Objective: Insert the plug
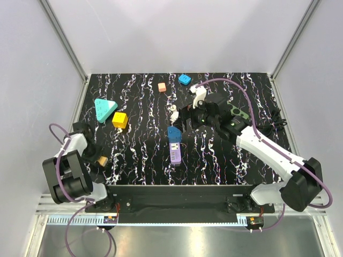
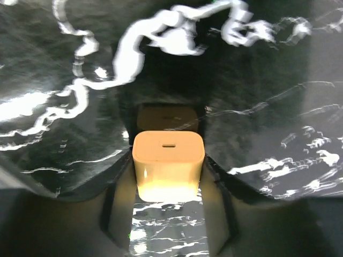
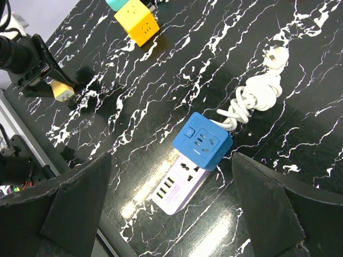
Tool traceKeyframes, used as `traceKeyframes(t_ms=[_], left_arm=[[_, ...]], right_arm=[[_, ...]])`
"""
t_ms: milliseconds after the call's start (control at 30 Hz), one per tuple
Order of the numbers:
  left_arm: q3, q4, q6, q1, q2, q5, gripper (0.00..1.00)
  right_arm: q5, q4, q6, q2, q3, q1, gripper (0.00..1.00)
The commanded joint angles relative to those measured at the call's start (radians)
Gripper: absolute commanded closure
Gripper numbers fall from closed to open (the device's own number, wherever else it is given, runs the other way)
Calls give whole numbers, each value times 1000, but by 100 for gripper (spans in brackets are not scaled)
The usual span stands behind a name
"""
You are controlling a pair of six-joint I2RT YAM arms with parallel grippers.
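Cream-coloured, round-cornered plastic charger plug (image 2: 168,155) sits clamped between the fingers of the left pincer (image 2: 169,184), low over the black, white-veined marble-look desk (image 1: 225,155) near its left edge, toward the near-left corner. Its outward face shows one small slot. Its prongs are hidden, so I cannot tell which way they point.

The flat lilac power strip (image 1: 175,152) lies well apart from it, in the middle of the desk toward the near edge. A blue cube adapter (image 3: 202,140) is seated on the strip's far end, and a bundled white cable (image 3: 257,93) trails off toward the far edge. The right pincer (image 3: 171,156) hovers above the strip with its fingers spread wide, gripping nothing.

As I judge it, the chief risk is the strip sliding. It looks light, the desk is glossy, and nothing pins the strip down, so a push from the plug could shove it aside rather than seat the prongs. The plug's shell is smooth and rounded, so it may twist in the grip under load. The free sockets lie just beside the blue adapter, so a skewed approach could knock against it.

Farther off toward the left edge stand a yellow plastic cube (image 1: 120,120) and a teal triangular block (image 1: 105,108).
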Motion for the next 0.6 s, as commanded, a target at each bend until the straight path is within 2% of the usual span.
traceKeyframes(t_ms=[0, 67, 100, 133, 167, 300, 400, 433, 467, 533, 567], left_arm=[[14, 58, 63, -39, -44, 60, 69], [44, 64, 133, -83, -88, 71, 82], [56, 73, 165, -97, -103, 83, 94], [76, 101, 208, -112, -137, 117, 100], [84, 122, 296, -149, -157, 198, 100], [87, 256, 467, -273, -304, 402, 100], [84, 352, 555, -394, -421, 505, 100], [95, 369, 575, -428, -458, 516, 100], [102, 371, 613, -501, -472, 511, 100], [118, 369, 655, -572, -498, 505, 100], [122, 369, 690, -643, -516, 502, 100]], right_arm=[[31, 21, 8, -3, -3, 3, 0], [47, 2, 5, 8, 11, 3, 0], [44, -4, 5, 23, 17, 2, 0], [39, -10, 8, 31, 34, 3, 0], [33, -22, 13, 37, 45, 2, 0], [-94, -114, 57, 99, 150, -17, 2], [-221, -168, 125, 127, 230, -66, 18], [-266, -171, 146, 133, 253, -85, 29], [-351, -176, 183, 135, 263, -113, 34], [-424, -187, 203, 143, 289, -132, 40], [-476, -209, 203, 143, 298, -135, 42]])
